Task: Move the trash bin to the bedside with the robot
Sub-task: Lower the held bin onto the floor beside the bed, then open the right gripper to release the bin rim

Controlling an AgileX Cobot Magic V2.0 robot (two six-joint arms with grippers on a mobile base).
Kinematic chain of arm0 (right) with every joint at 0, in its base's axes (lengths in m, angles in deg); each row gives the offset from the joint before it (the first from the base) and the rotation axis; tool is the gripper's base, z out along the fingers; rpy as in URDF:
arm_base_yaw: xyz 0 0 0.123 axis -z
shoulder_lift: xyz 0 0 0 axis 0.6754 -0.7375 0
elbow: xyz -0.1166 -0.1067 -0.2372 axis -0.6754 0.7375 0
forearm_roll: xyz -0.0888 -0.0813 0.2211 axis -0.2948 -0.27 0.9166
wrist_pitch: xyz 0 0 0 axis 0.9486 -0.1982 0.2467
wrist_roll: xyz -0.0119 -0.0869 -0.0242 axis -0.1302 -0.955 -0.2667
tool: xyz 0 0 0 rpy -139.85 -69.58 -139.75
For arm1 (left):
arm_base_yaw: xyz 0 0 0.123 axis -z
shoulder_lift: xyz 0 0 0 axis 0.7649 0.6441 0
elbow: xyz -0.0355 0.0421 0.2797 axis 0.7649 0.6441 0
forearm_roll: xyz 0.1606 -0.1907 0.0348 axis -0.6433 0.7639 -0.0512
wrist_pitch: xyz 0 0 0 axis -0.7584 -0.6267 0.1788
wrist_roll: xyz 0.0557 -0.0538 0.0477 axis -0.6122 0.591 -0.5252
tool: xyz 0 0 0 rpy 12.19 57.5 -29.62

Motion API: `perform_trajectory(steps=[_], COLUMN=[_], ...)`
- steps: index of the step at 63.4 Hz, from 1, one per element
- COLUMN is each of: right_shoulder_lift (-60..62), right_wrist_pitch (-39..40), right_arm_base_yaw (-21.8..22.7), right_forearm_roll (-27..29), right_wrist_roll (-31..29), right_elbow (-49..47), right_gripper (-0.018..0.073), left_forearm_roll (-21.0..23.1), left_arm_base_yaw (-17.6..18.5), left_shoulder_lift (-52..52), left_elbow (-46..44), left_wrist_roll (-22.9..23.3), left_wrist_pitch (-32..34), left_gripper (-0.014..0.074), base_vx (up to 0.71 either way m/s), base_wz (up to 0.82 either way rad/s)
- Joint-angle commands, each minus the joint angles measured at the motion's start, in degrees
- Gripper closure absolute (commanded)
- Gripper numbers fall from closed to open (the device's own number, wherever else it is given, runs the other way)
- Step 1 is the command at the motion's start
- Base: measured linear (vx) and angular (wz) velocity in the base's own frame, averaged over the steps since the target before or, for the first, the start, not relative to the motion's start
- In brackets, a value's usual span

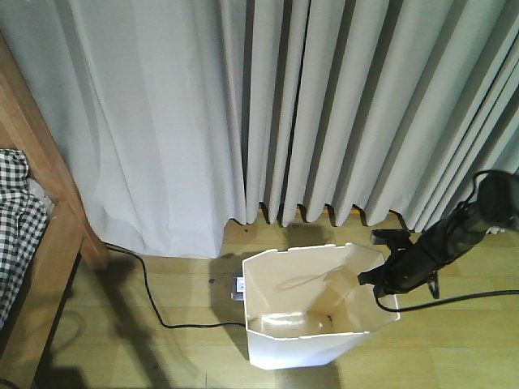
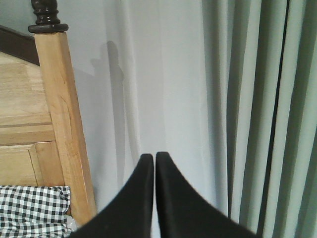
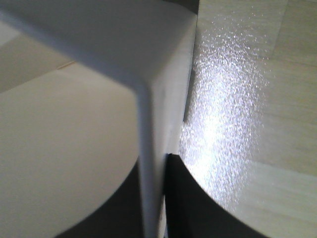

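The white trash bin stands upright on the wood floor before the curtains, cream inside. My right gripper, at the end of the slim black arm, is shut on the bin's right rim. In the right wrist view the thin bin wall runs between the two black fingers, one inside and one outside. The bed, with light wooden frame and black-and-white checkered bedding, is at the far left. My left gripper is shut on nothing, pointing at the curtain beside the bedpost.
Grey-white curtains hang across the whole back. A black cable snakes over the floor from the bed leg to the left side of the bin. Another black cable trails from the right arm.
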Motion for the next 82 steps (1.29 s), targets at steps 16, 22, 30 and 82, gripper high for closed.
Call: perform_trajectory(steps=[16, 22, 30, 82], right_shoulder_lift=[-8.10, -11.08, -14.32, -16.36], right_wrist_pitch=[-6.15, -7.30, -8.74, -7.70], right_arm_base_yaw=[0.23, 0.23, 0.23, 0.23], right_forearm_roll=[-1.89, -2.07, -2.14, -10.07], right_wrist_roll=[7.23, 7.51, 8.12, 15.28], right_elbow=[-16.56, -20.43, -24.27, -27.39], right_gripper=[0.0561, 0.0560, 0.0559, 0.0127], left_forearm_roll=[0.54, 0.54, 0.54, 0.54], left_arm_base_yaw=[0.37, 0.37, 0.37, 0.37], left_shoulder_lift=[-0.81, -0.81, -0.81, -0.81], left_elbow=[0.67, 0.67, 0.67, 0.67], left_wrist_roll=[0.79, 0.79, 0.79, 0.79], left_wrist_pitch=[4.27, 4.27, 4.27, 4.27], left_gripper=[0.0603, 0.0603, 0.0603, 0.0603], base_vx=[0.00, 0.00, 0.00, 0.00], base_wz=[0.00, 0.00, 0.00, 0.00])
